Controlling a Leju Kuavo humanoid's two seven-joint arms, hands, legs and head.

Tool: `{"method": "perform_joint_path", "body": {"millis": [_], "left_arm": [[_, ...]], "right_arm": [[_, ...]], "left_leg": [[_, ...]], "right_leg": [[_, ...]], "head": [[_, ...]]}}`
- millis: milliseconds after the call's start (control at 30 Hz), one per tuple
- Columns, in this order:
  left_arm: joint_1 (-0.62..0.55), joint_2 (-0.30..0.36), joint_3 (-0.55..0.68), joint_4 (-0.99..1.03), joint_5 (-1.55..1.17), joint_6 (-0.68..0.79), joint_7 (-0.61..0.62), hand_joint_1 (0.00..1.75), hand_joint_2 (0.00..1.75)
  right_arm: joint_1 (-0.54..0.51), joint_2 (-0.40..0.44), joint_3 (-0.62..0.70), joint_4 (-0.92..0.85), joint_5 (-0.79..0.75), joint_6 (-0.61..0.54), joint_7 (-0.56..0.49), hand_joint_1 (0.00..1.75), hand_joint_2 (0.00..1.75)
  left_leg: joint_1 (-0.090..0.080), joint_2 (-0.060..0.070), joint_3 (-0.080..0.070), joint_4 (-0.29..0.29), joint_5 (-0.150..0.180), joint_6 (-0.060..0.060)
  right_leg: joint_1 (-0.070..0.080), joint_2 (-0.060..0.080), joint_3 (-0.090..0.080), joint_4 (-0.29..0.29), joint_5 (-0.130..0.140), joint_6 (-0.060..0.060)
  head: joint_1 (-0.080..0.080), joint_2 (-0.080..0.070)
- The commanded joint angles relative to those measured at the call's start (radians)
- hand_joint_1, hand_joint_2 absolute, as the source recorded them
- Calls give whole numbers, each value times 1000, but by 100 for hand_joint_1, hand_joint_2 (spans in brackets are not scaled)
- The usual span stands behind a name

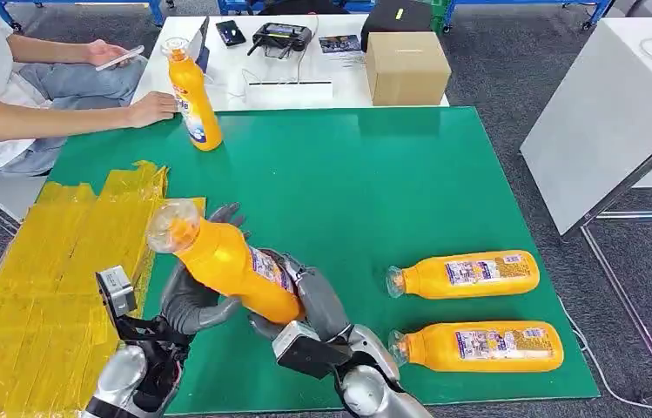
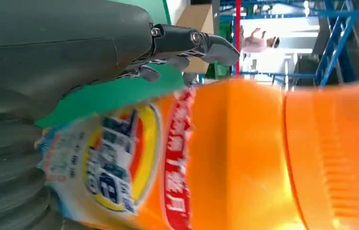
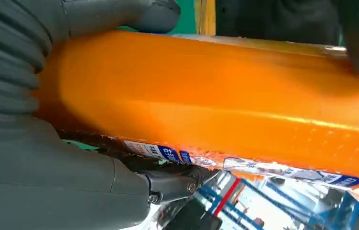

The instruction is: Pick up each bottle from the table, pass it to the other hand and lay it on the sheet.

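An orange bottle point(image 1: 222, 261) with a clear cap is held tilted above the green mat point(image 1: 348, 192), cap toward the yellow sheet point(image 1: 43, 279). My right hand point(image 1: 309, 300) grips its lower body; thumb and fingers wrap the bottle point(image 3: 215, 96) in the right wrist view. My left hand point(image 1: 190, 296) cups the upper part from below. Its fingers point(image 2: 187, 40) stretch out with a gap to the bottle point(image 2: 215, 158). Two more orange bottles point(image 1: 466, 274) point(image 1: 479, 346) lie on the mat at the right. Another bottle point(image 1: 193, 96) stands at the far edge.
A person sits at the far left with a phone, one hand point(image 1: 152, 109) resting next to the standing bottle. Behind the mat, a cardboard box point(image 1: 406, 65) and electronics lie on a white table. Another white table point(image 1: 601, 113) stands at the right.
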State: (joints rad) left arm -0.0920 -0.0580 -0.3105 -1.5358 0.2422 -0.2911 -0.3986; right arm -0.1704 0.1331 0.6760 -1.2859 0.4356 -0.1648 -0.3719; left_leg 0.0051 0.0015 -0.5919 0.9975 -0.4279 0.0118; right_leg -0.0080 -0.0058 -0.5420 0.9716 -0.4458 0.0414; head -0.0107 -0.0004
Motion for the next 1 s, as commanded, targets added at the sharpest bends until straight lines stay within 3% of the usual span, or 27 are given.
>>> {"method": "perform_joint_path", "body": {"millis": [33,300,367,567,600,1000], "left_arm": [[-58,13,-27,90,-9,16,1,0,175],[-51,-4,-9,67,-12,63,-13,0,175],[-49,-9,-7,59,-20,86,-20,10,175],[-49,-9,-7,59,-20,86,-20,10,175],[-48,-11,-6,57,-20,90,-23,175,175],[-55,-27,20,72,-108,246,-69,175,175]], "right_arm": [[-71,-6,119,131,11,29,4,175,175],[-74,-10,128,137,14,35,11,175,175],[-74,-11,130,138,14,37,15,175,175],[-74,-11,130,138,14,37,15,175,175],[-74,-11,130,138,15,38,16,175,175],[-65,-25,121,99,15,15,24,175,175]], "left_leg": [[1,0,4,-1,-1,-1],[1,-1,4,-1,-1,0],[1,-1,2,-1,-1,0],[1,-1,2,-1,0,0],[1,-1,3,-1,-1,0],[1,-2,2,-1,-1,0]], "right_leg": [[1,1,4,-2,0,-1],[1,0,5,-2,-1,-1],[1,0,2,-1,-1,-1],[1,-1,2,-1,0,-1],[1,-1,3,-1,-1,-1],[1,-1,3,-1,-1,-1]], "head": [[0,0],[0,0],[0,0],[0,0],[0,0],[0,0]]}}
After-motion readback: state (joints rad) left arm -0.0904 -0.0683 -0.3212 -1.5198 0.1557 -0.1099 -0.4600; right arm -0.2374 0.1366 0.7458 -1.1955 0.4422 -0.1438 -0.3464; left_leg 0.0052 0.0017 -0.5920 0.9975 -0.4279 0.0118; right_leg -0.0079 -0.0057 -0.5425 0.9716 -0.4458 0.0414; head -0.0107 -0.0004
